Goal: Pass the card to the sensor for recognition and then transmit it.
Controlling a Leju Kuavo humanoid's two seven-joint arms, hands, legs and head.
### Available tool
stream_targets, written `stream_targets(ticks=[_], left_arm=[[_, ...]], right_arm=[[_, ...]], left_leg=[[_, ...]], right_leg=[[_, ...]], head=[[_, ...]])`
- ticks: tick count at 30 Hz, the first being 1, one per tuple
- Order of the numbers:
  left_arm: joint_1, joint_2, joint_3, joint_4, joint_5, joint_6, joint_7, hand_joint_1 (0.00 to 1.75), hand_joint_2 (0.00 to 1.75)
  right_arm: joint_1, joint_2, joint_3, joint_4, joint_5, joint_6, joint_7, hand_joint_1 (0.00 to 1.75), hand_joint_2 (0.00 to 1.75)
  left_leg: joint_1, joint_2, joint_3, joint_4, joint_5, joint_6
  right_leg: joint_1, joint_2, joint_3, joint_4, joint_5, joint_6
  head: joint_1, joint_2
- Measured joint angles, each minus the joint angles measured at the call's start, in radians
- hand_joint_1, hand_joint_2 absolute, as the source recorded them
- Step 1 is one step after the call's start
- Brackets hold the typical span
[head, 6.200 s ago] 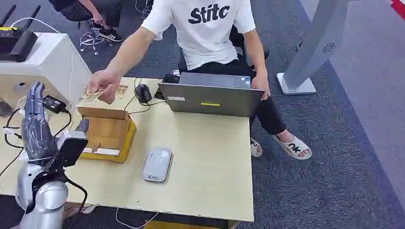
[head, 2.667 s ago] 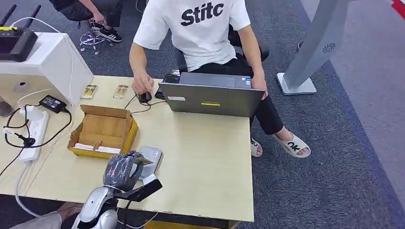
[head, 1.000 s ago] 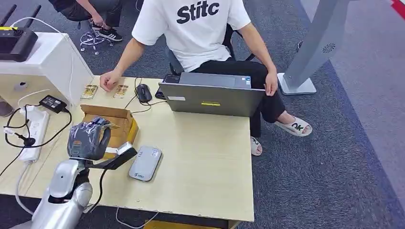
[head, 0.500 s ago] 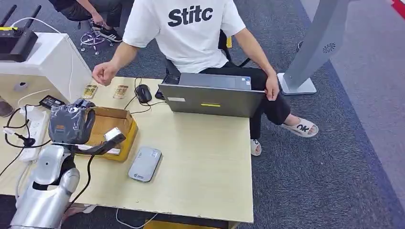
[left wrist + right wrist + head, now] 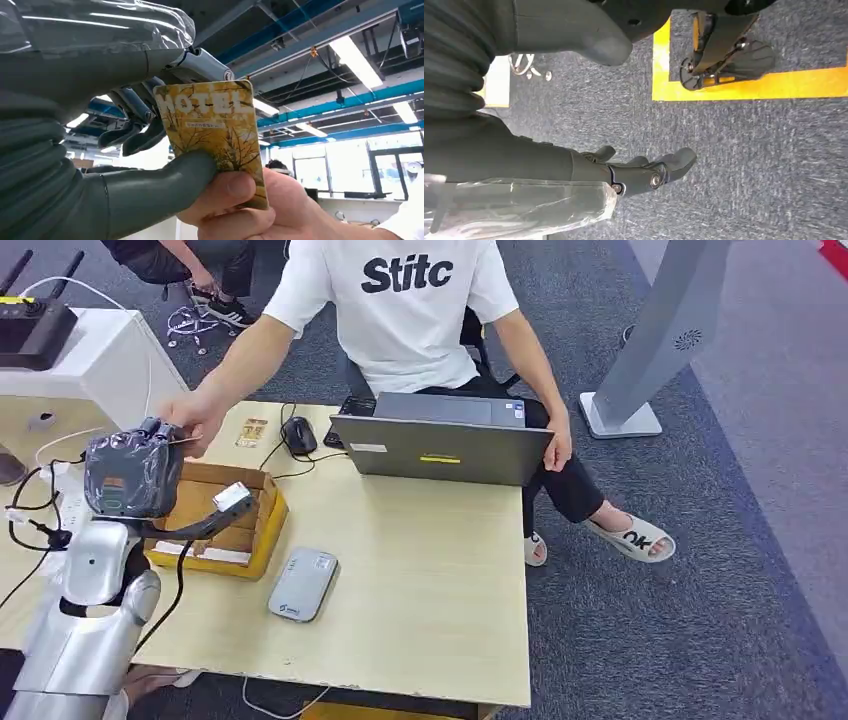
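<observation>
The left hand (image 5: 125, 472), raised over the table's (image 5: 430, 570) far left, pinches the card (image 5: 212, 132) between thumb and fingers (image 5: 135, 135) while a person's hand (image 5: 240, 210) grips its lower edge. Release too late and they tug; too early and it drops. The right hand (image 5: 634, 172) hangs empty, fingers loosely curled.

Bright even indoor light, soft faint shadows, head view sharp, ceiling strip lights (image 5: 356, 60) glaring in left wrist view, plastic wrap (image 5: 524, 202) glinting, near hand parts slightly soft
</observation>
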Motion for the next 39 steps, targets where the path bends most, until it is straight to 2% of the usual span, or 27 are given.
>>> stream_targets(ticks=[3, 4, 5, 6, 17, 25, 31, 39], left_arm=[[0.000, -0.003, 0.000, 0.000, -0.009, -0.001, 0.006, 1.75, 1.75], [0.000, -0.003, 0.000, 0.000, -0.012, -0.001, 0.009, 1.66, 1.75], [0.000, -0.003, 0.000, 0.001, -0.012, -0.001, 0.010, 1.66, 1.75], [0.000, -0.003, 0.000, 0.002, -0.012, -0.001, 0.012, 0.00, 1.75], [0.000, -0.005, 0.000, 0.005, -0.035, 0.008, 0.058, 0.00, 1.75], [0.000, -0.005, 0.000, 0.006, 0.003, -0.024, 0.021, 0.00, 1.75], [0.000, -0.003, 0.000, 0.006, -0.006, -0.044, 0.019, 0.00, 1.75], [0.027, 0.026, 0.001, -0.004, 0.025, -0.015, 0.026, 0.00, 1.75]], right_arm=[[0.003, 0.000, 0.000, 0.000, 0.001, -0.001, 0.003, 0.00, 1.75], [0.003, 0.000, 0.000, 0.000, 0.001, 0.000, 0.003, 0.00, 1.75], [0.003, 0.000, 0.000, 0.000, 0.001, 0.000, 0.002, 0.00, 1.75], [0.003, 0.000, 0.000, 0.000, 0.001, 0.001, 0.001, 0.00, 1.75], [0.004, 0.000, -0.008, 0.000, 0.002, 0.000, -0.006, 0.00, 1.75], [0.007, 0.000, -0.023, 0.000, 0.002, 0.000, 0.003, 0.00, 1.75], [0.007, 0.000, -0.025, 0.000, 0.002, 0.000, 0.001, 0.00, 1.75], [0.010, 0.000, -0.034, 0.000, 0.001, -0.004, 0.009, 0.00, 1.75]], left_leg=[[0.000, 0.002, 0.000, 0.000, 0.000, 0.000], [0.000, 0.003, 0.000, 0.000, 0.000, 0.000], [0.000, 0.004, 0.000, 0.000, 0.000, 0.000], [0.000, 0.004, 0.000, 0.000, -0.001, 0.000], [0.000, 0.003, 0.000, 0.000, -0.002, 0.000], [0.000, 0.003, 0.000, 0.000, -0.001, 0.000], [0.000, 0.003, 0.000, 0.000, -0.001, 0.000], [0.000, 0.003, -0.001, 0.000, -0.001, 0.000]], right_leg=[[0.000, 0.002, -0.001, 0.000, 0.000, 0.000], [0.000, 0.003, -0.001, 0.000, 0.000, 0.000], [0.000, 0.004, -0.001, 0.000, 0.000, 0.000], [0.000, 0.004, -0.001, 0.000, 0.000, 0.000], [0.000, 0.003, -0.001, 0.000, 0.000, 0.000], [0.000, 0.003, 0.000, 0.000, 0.000, 0.000], [0.000, 0.003, -0.001, 0.000, 0.000, 0.000], [0.000, 0.003, 0.000, 0.000, 0.000, 0.000]], head=[[0.000, 0.000], [0.000, 0.000], [0.000, 0.000], [0.000, 0.000], [0.000, 0.000], [0.000, 0.000], [0.000, 0.000], [0.000, 0.000]])
